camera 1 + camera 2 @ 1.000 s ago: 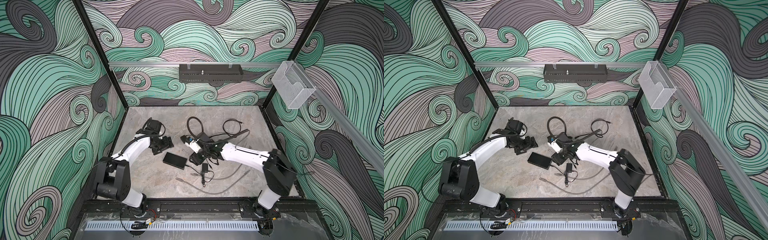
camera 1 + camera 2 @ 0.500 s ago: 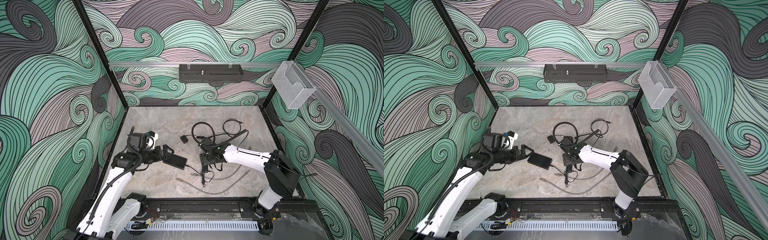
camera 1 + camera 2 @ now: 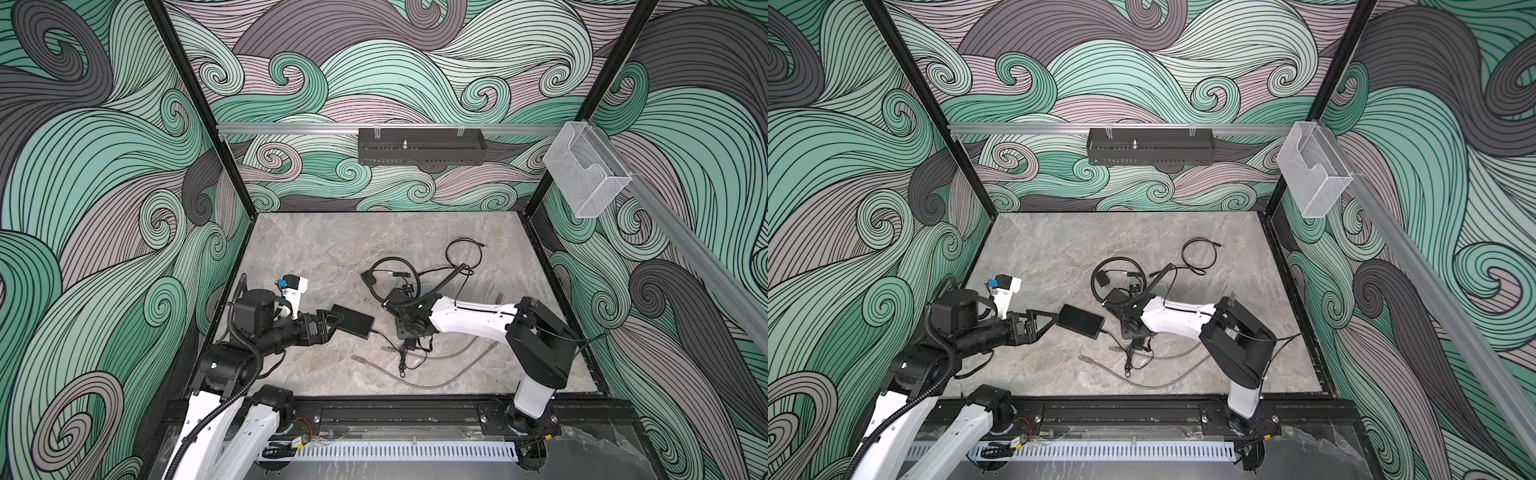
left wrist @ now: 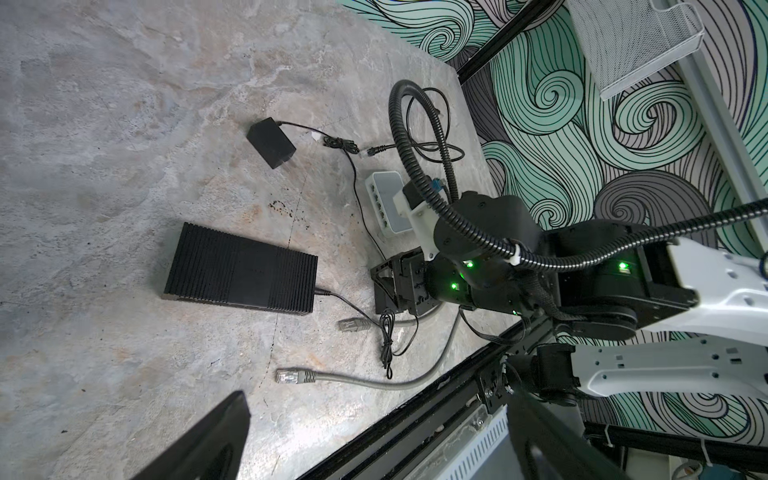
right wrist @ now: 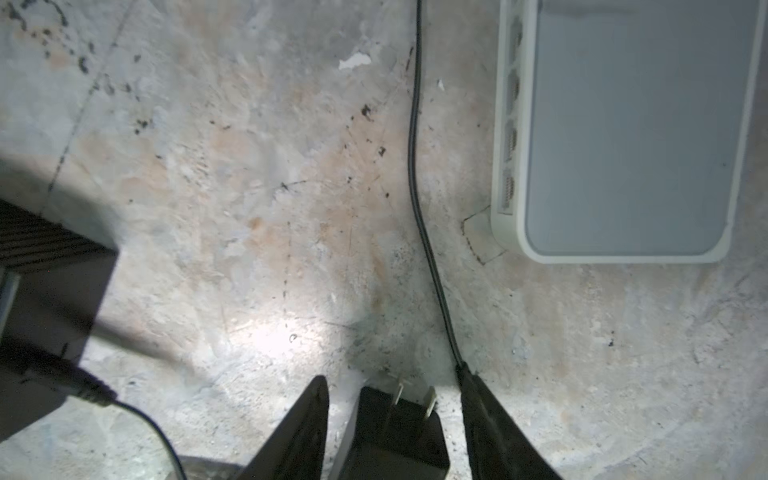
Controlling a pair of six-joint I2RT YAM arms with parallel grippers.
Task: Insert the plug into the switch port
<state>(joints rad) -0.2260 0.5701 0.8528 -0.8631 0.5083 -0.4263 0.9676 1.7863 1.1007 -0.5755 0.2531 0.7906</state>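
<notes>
In a top view, the left gripper (image 3: 332, 323) is seen drawn back beside the ribbed power brick (image 3: 353, 321), jaws spread and empty. The right gripper (image 3: 409, 330) has been lowered beyond the brick. From the left wrist, one switch (image 4: 384, 199) and two grey RJ45 plugs (image 4: 353, 324) are counted past the brick, untouched. From the right wrist, narrowing jaws are found straddling one pronged adapter (image 5: 395, 436), not yet gripped. Insertion is judged unstarted.

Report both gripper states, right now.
Left gripper: open, holding nothing.
Right gripper: open, jaws straddling the black power adapter, gaps on both sides, not gripping it.
</notes>
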